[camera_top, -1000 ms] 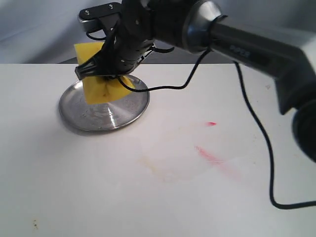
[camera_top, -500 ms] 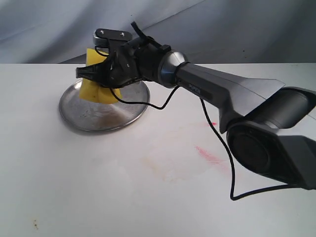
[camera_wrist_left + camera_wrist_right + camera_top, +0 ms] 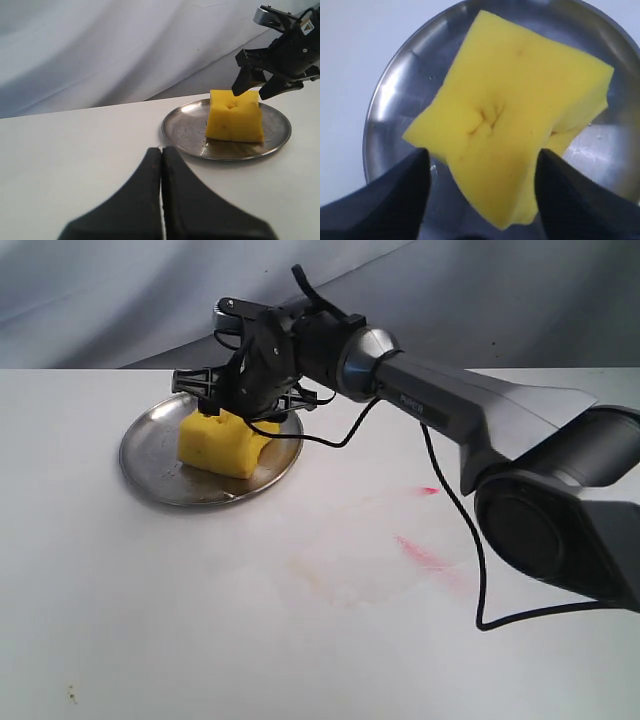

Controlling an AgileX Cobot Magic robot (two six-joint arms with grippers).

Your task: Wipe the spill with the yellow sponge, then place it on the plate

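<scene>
The yellow sponge (image 3: 222, 443) lies on the silver plate (image 3: 150, 455) at the back left of the table, free of any grip. My right gripper (image 3: 240, 392) hovers just above it, open, one finger to each side. In the right wrist view the sponge (image 3: 515, 100) fills the plate (image 3: 395, 100) between the spread fingers (image 3: 400, 195) of that gripper (image 3: 482, 155). The left wrist view shows my left gripper (image 3: 161, 149) shut and empty over bare table, short of the plate (image 3: 185, 127) and sponge (image 3: 235, 117). No spill blob shows, only a faint tan smear (image 3: 303, 572).
Pink-red marks (image 3: 425, 556) and a small red dot (image 3: 428, 490) stain the white table to the right of the middle. The right arm's black cable (image 3: 470, 540) trails across the table. A grey cloth backdrop (image 3: 100, 290) hangs behind the table.
The right gripper, which held the sponge tilted over the plate, has let it go. The sponge now rests on the plate, and the open gripper sits just above it.
</scene>
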